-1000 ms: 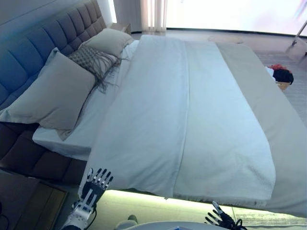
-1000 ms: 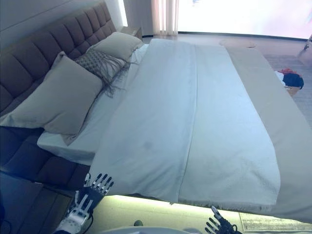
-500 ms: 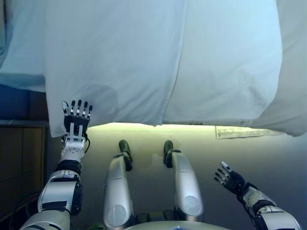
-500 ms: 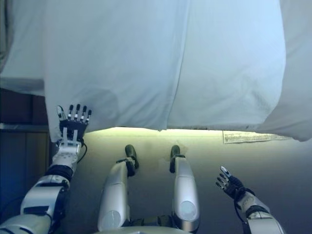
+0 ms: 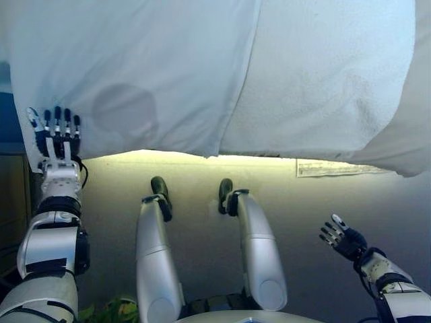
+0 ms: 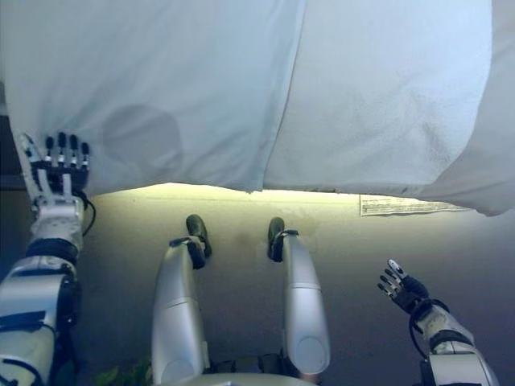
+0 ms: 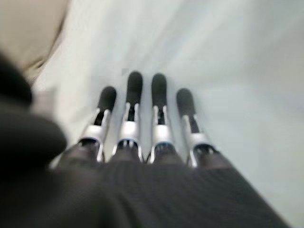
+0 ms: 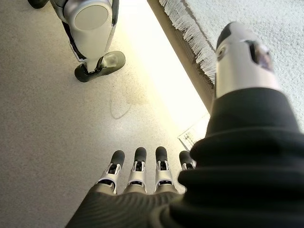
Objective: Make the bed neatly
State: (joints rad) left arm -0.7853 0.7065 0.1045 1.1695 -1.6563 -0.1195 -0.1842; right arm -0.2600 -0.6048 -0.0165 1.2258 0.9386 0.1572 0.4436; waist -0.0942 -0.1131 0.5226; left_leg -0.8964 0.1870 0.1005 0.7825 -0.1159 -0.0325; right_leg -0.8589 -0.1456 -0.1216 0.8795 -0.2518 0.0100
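Observation:
A white duvet (image 5: 202, 74) hangs over the side edge of the bed and fills the upper part of both eye views, with a long seam running down its middle. My left hand (image 5: 57, 138) is at the duvet's lower left corner, fingers straight and open, close against the cloth (image 7: 199, 61). My right hand (image 5: 343, 239) hangs low over the floor at the right, fingers spread and open, holding nothing. A beige bed cover (image 5: 411, 148) drapes at the far right.
A lit strip (image 5: 202, 158) glows under the bed's edge. A fringed rug edge (image 5: 337, 168) lies on the beige floor (image 8: 61, 118) to the right. A dark nightstand (image 5: 10, 195) stands at the far left.
The camera has tilted down from the whole bed to its near edge. My left hand has moved down to the duvet's lower left corner; my right hand has drifted slightly right.

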